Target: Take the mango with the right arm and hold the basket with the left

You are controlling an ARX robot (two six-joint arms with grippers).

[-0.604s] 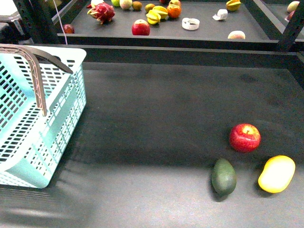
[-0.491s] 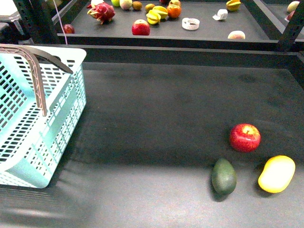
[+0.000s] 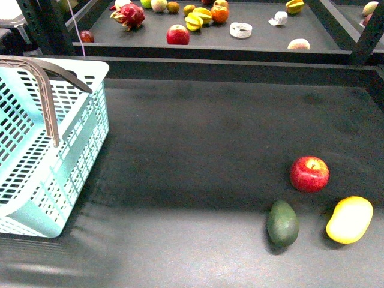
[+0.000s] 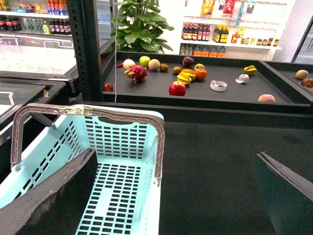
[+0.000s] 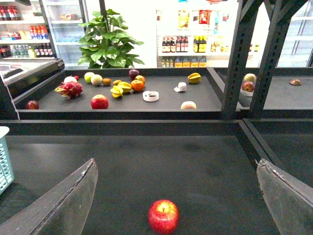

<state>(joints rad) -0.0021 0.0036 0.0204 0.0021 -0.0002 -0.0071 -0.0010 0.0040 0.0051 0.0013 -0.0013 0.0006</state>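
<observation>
A smooth, bright yellow mango (image 3: 349, 219) lies flat at the near right of the dark matte surface (image 3: 198, 144). Its long axis slants from near-left to far-right. To its left, not touching, lies a dark green, egg-shaped avocado (image 3: 282, 223). A glossy round red apple (image 3: 309, 174) sits a little farther back. At the left stands a light blue slotted plastic basket (image 3: 84, 138) with a grey-brown handle (image 3: 45, 90) raised. The left pincer (image 4: 174, 154) is spread wide near the basket, gripping nothing. The right pincer (image 5: 176, 162) is spread wide too, empty, the apple ahead of it.
</observation>
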